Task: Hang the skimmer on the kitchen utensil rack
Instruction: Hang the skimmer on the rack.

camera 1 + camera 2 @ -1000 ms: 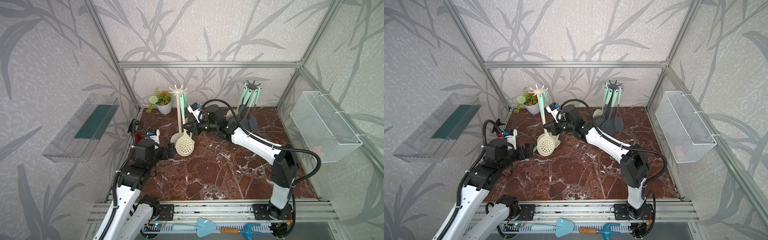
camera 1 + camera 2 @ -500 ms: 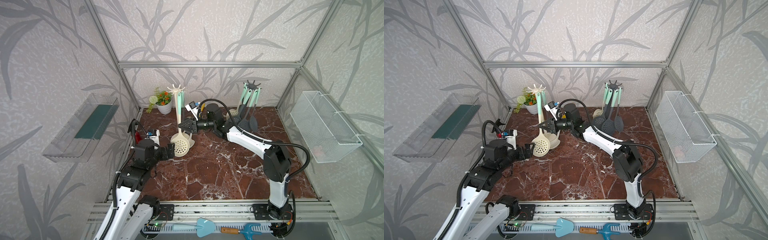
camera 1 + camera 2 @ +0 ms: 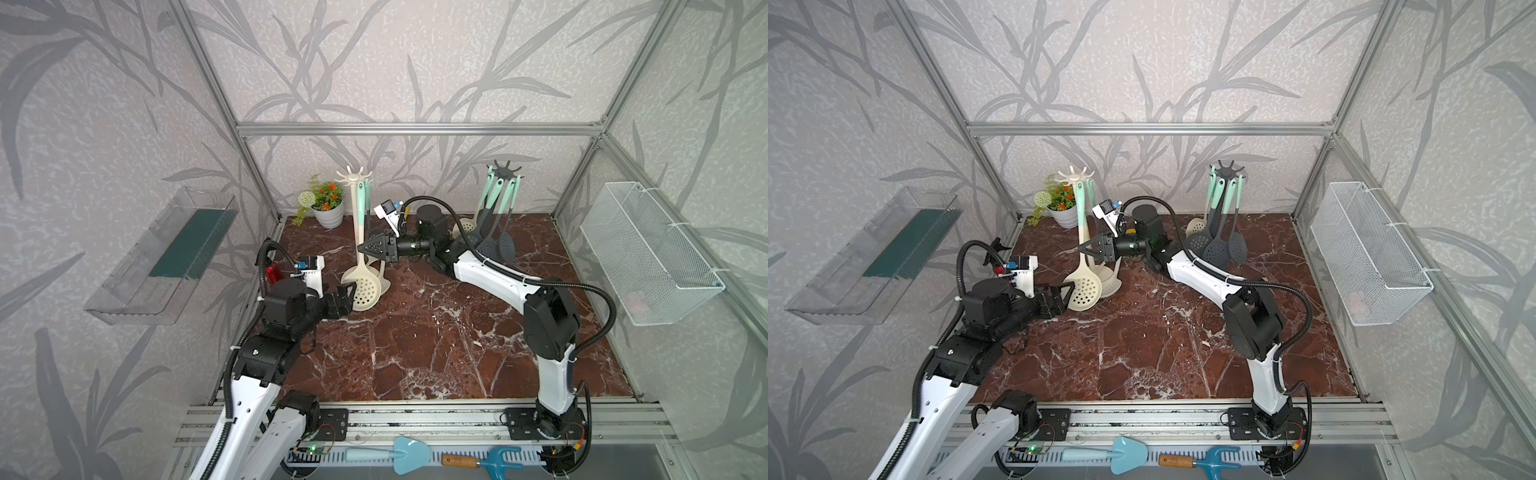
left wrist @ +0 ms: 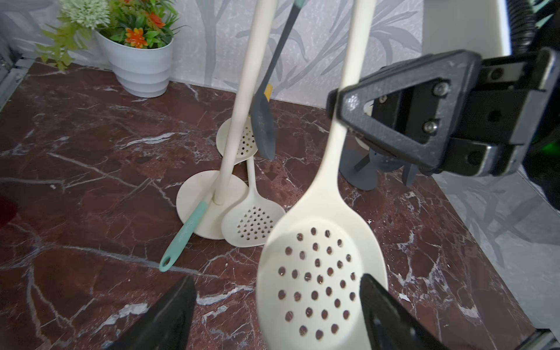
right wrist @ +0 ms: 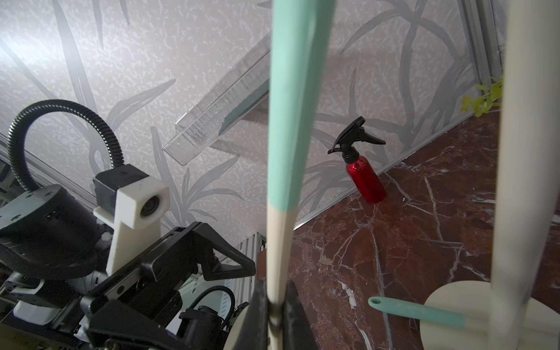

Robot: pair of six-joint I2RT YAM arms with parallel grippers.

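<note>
Skimmer (image 3: pixel 365 291): cream perforated head, cream shaft, teal handle. It stands nearly upright with a slight tilt, head down, just beside the cream kitchen utensil rack (image 3: pixel 356 216) on the side toward the arms. The head is held up in the air, clear of the marble tabletop (image 3: pixel 436 345). The handle top reaches up among the rack's hooks, but neither top view shows whether its loop sits on one.

Right gripper (image 3: pixel 362 248): reaches in level from the side and is clamped on the skimmer's cream shaft, a little below where the teal begins. In the right wrist view its fingers (image 5: pixel 257 312) pinch the shaft from both sides.

Left gripper (image 4: pixel 277 280): jaws spread wide, straddling the skimmer's head. In the left wrist view one finger (image 4: pixel 169 315) is clear of the head. The other overlaps the head's edge, and I cannot tell whether it touches.

Also noted: a second cream skimmer (image 4: pixel 253 222) lies on the tabletop, its teal handle across the rack's base. A dark grey utensil (image 4: pixel 262 127) hangs beside the rack's pole.
</note>
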